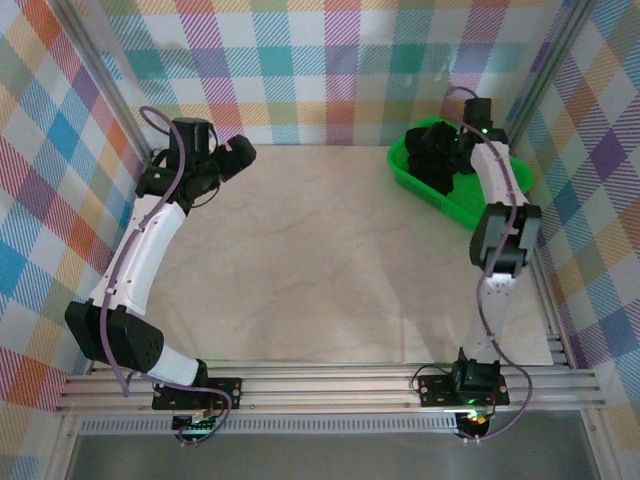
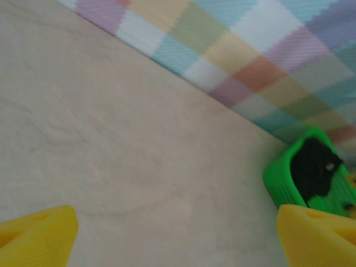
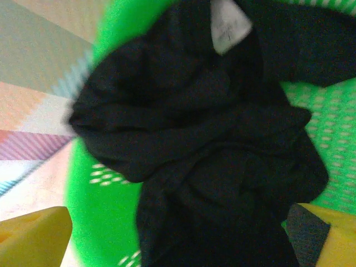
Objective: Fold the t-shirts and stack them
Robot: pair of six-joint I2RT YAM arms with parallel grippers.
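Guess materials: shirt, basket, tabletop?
Shirt: soft matte black cloth, probably cotton; it bunches in loose folds and has a white tag. Basket: bright green moulded plastic with rows of mesh slots. Tabletop: smooth cream surface with marble-like veining; likely laminate, can't confirm.

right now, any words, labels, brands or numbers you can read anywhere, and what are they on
No text here can be read.
White tag on the black t-shirt in the green basket: a faint dark mark, too blurred to read.
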